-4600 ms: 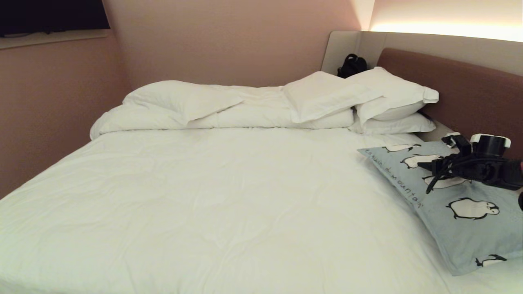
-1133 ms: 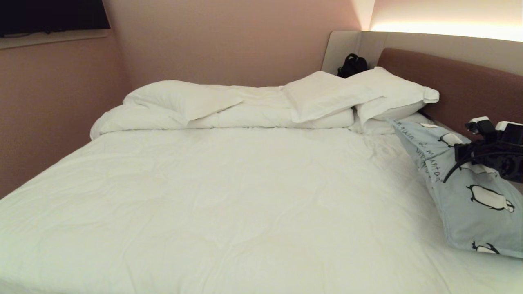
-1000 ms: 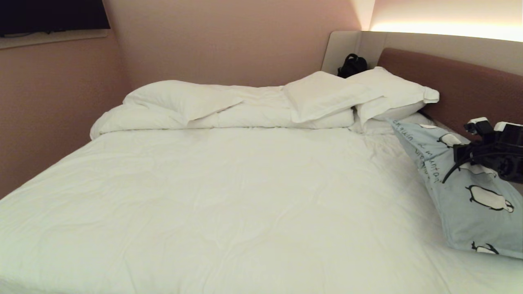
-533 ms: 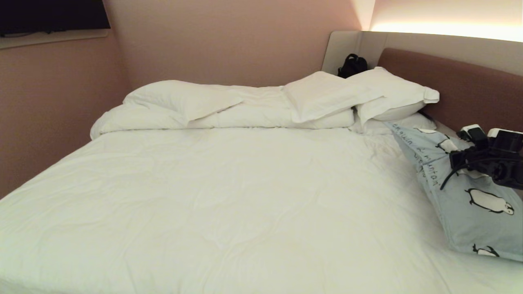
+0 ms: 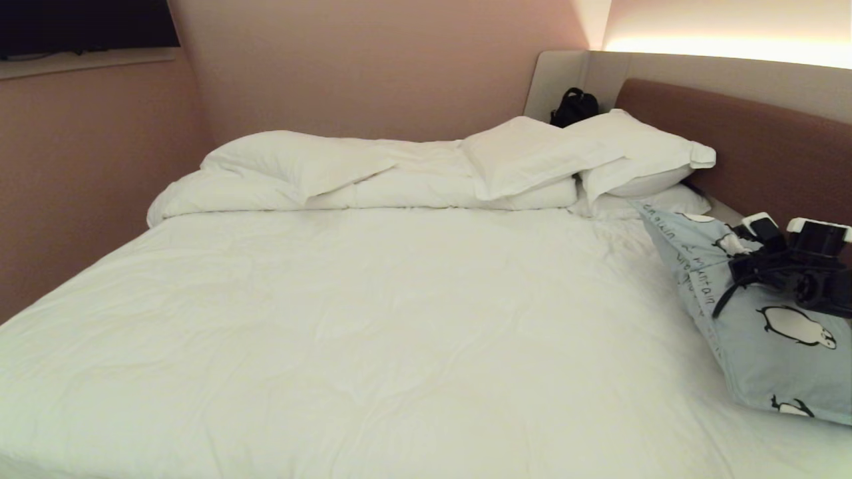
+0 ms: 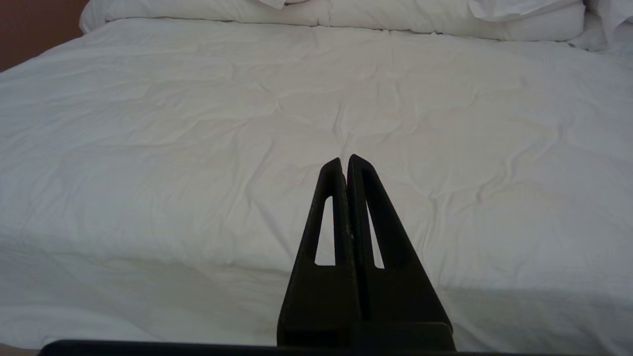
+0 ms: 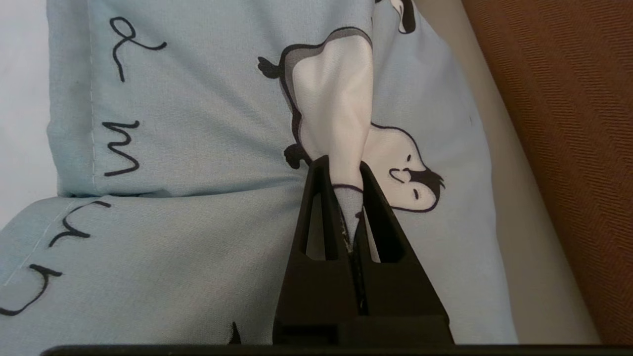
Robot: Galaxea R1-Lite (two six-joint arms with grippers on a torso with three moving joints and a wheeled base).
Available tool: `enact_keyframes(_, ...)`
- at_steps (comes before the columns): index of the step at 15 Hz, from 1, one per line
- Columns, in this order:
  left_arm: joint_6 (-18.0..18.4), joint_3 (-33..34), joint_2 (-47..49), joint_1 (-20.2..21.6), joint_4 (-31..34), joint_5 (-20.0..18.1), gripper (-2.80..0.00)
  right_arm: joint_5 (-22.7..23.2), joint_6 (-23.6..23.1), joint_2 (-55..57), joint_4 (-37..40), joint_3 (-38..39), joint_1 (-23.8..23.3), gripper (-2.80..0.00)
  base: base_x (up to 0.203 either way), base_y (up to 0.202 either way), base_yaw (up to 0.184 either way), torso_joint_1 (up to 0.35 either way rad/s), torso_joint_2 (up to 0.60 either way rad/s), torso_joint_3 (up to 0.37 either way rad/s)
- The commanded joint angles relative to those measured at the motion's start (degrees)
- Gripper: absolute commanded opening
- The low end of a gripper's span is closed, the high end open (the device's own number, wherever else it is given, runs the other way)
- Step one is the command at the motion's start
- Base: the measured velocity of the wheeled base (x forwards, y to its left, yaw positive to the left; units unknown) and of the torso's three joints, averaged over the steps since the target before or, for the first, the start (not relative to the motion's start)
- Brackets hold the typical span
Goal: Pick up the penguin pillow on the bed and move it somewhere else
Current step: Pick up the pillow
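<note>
The bed was big and white. The penguin pillow leaned at its right side by the headboard, because my right tool pinched 1 fold of it to lift. My left tool was pressed together, holding nothing.

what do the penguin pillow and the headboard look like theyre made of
Penguin pillow: likely thin matte woven cotton; it puckers into a fold where the right hand pinches it, with a stitched hem. Headboard: brown padded upholstery, fine diagonal ribbing up close, so probably textile rather than leather.
</note>
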Motion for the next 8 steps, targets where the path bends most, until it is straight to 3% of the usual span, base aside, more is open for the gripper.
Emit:
enact_keyframes(1, 0.03, 0.00, -0.02, 0.01, -0.08, 0.03, -2.80, 0.12, -0.30, 0.45, -0.63, 0.03, -0.01, 0.00, 0.000, 0.000, 0.000, 0.000, 0.00, 0.000)
enact_keyframes(8, -0.04, 0.00, -0.02, 0.01, -0.08, 0.03, -2.80, 0.94, 0.39, -4.19, -0.87, 3.80, -0.01, 0.00, 0.000, 0.000, 0.000, 0.000, 0.00, 0.000)
